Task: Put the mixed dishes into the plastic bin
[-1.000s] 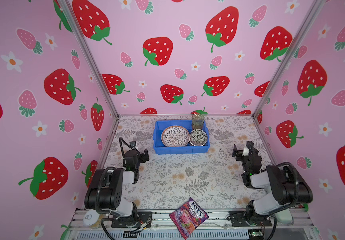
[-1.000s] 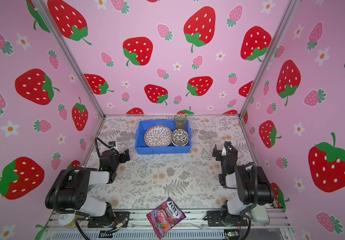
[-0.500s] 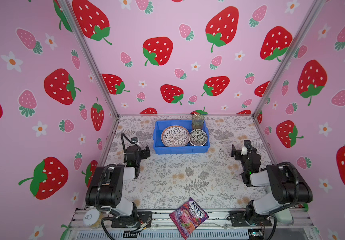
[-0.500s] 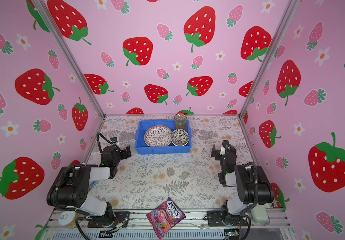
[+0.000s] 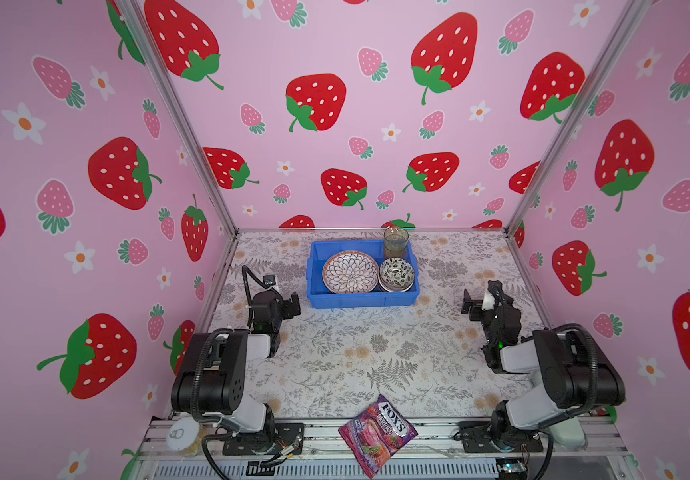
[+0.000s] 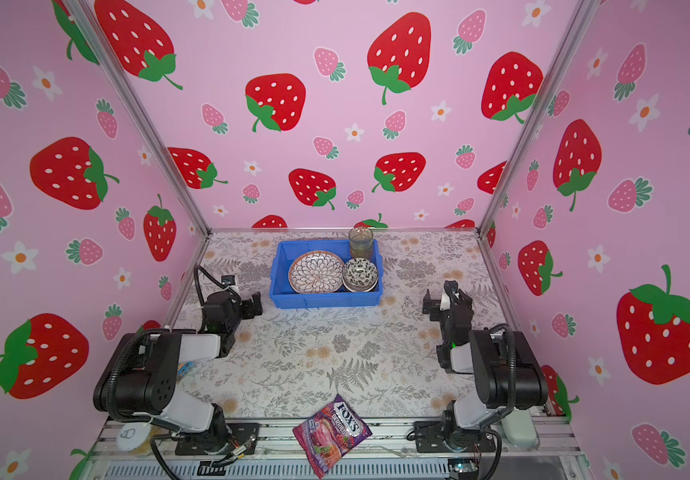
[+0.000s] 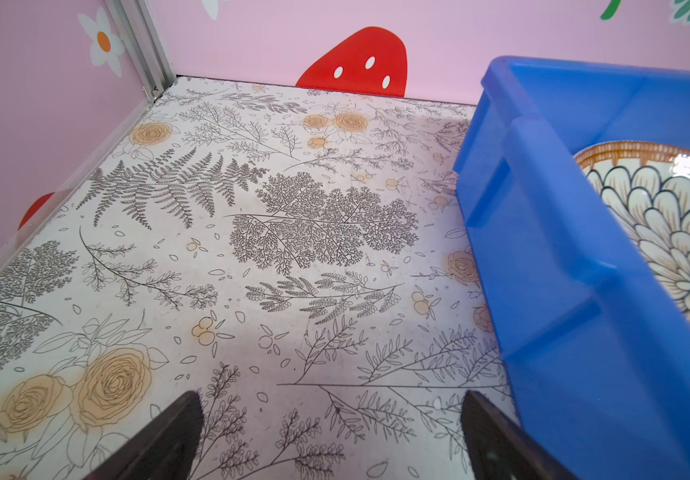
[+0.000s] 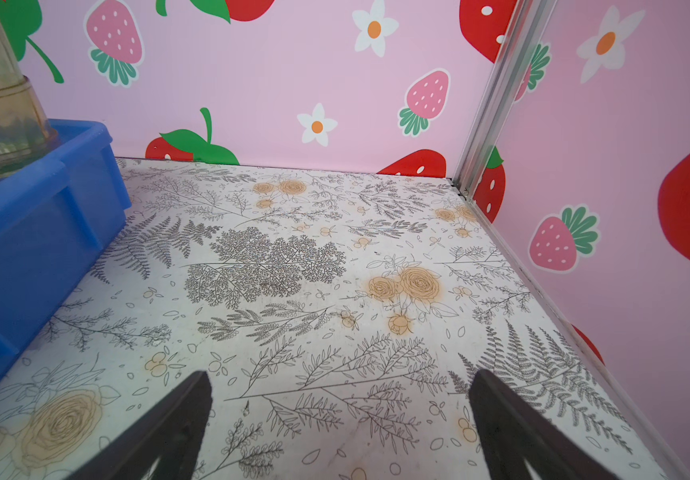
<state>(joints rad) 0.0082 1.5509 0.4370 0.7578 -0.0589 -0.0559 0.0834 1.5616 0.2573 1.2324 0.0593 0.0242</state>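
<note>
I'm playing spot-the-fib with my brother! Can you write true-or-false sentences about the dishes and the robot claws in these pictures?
1. The round petal-patterned plate lies inside the bright blue plastic bin. True.
2. The left gripper holds the small dark-patterned bowl. False: it is open and empty; the bowl sits in the bin beside the plate.
3. The right gripper is open, holding nothing. True.
4. The purple FOX'S candy bag is in the bin. False: it lies at the table's front edge.

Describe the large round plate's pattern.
Large round plate: dark-outlined cream petals, orange-brown rim; clearest in left wrist view.
</note>
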